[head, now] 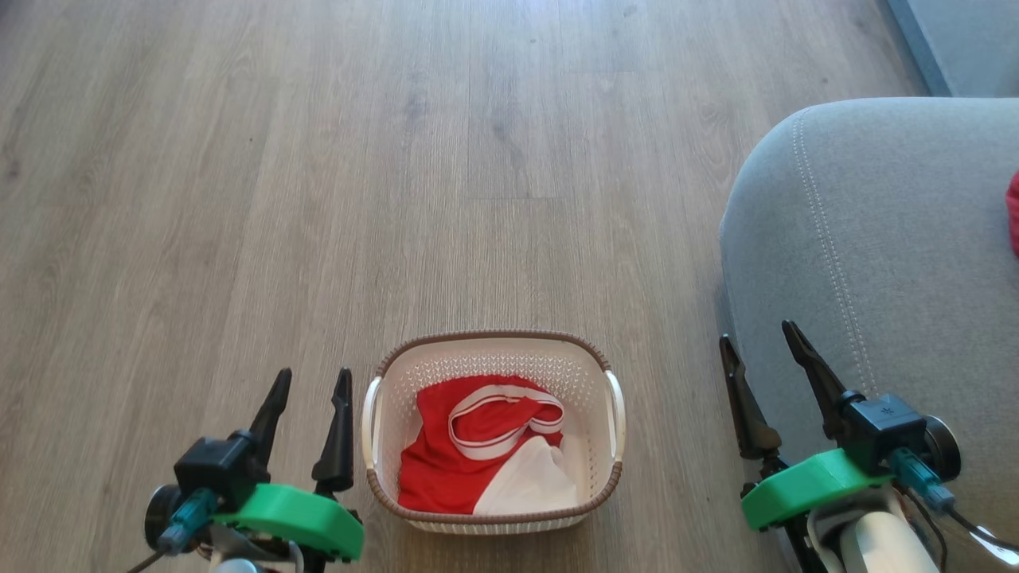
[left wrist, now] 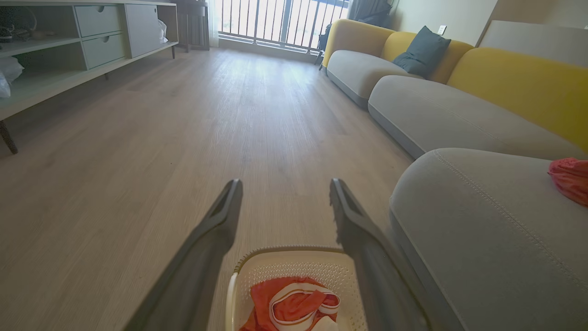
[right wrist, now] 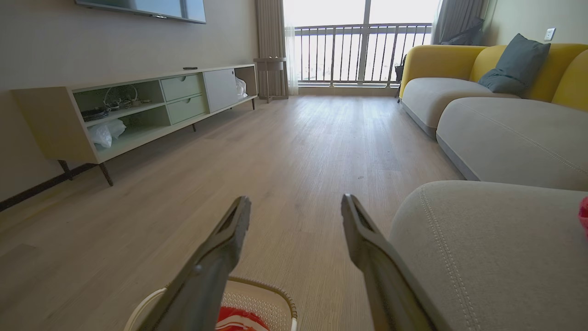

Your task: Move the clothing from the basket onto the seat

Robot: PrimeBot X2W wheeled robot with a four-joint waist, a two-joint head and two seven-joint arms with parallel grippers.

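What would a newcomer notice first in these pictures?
A red garment with white striped trim lies bunched in the white basket on the wood floor, between the open left gripper and right gripper. Right of it, the grey sofa seat carries another red garment.

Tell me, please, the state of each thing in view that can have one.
left gripper: open, empty, beside the basket.
right gripper: open, empty, at the seat's edge.
basket: upright on the floor, not yet emptied.
red and white clothing: crumpled in the basket.
red garment: lying on the seat.
seat: bears the red garment.
cabinet drawers: shut.
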